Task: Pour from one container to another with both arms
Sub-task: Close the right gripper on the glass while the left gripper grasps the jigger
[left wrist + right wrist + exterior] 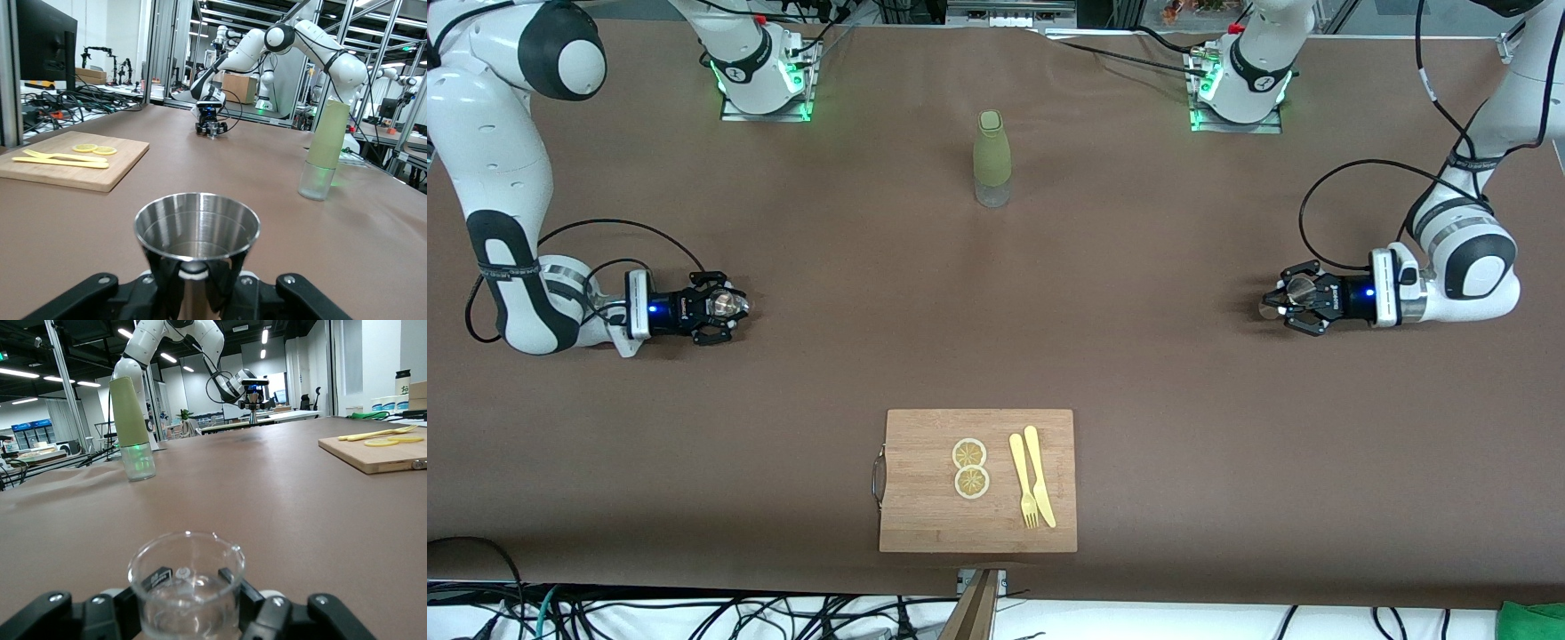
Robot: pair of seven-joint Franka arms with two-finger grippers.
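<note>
The left gripper [1276, 302] clamps a stiff, slippery steel cup [197, 230], while the right gripper [729, 307] closes around a fragile glass beaker [185, 577], best gripped mid-wall.

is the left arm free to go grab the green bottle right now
Probably not: the left gripper is shut on a metal cup. The path to the green bottle looks open.

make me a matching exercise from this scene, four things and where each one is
Things:
1. metal cup
2. clear glass beaker
3. green bottle
4. lemon slices

Places:
a. on the cutting board
b. in the right pincer
c. in the left pincer
d. standing on the table between the arms' bases

Pairs: 1-c, 2-b, 3-d, 4-a
</note>
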